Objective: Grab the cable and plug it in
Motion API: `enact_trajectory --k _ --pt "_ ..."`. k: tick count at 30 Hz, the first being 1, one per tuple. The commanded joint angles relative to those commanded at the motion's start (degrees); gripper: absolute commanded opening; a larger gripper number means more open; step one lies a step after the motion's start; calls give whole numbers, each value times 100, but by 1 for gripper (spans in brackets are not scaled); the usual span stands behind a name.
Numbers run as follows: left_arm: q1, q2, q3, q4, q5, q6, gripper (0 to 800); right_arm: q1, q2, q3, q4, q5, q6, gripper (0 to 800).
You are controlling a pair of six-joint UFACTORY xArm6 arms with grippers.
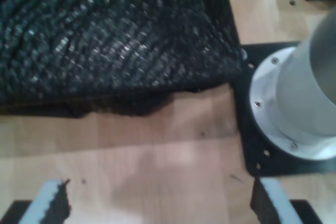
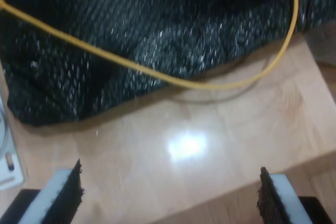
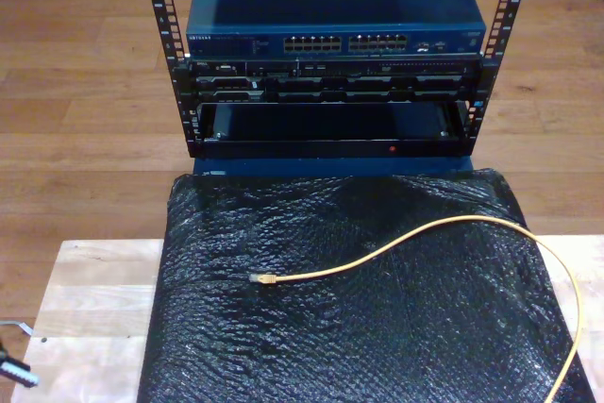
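Wooden flooring is seen in the exterior view behind a light wooden table, over which a black textured mat is spread. Beyond the mat an equipment rack is seen, with a blue network switch mounted in its top bay and an empty black bay below that. The cable is laid across the mat in a curve, its plug resting on the mat near the middle, well short of the rack.

Along the first wrist view, my first gripper is held wide open above bare wood just beside the mat's edge; nothing is gripped or touched. A grey arm base on a black plate is seen beside the mat.

Along the second wrist view, my second gripper is likewise spread wide and empty over bare wood. The cable is draped over the mat ahead of the jaws, clear of them.
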Motion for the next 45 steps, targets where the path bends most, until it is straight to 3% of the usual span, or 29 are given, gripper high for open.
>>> enact_trajectory --k 8,16,45 --pt "-360 -26 0 -255 44 -536 800 563 0 -141 264 -9 413 797" --pt "-369 -35 0 -510 35 -607 800 1002 -97 -141 624 -26 703 797" --pt "-738 18 193 -774 -237 -1073 800 4299 -132 -44 563 -2031 2752 797"
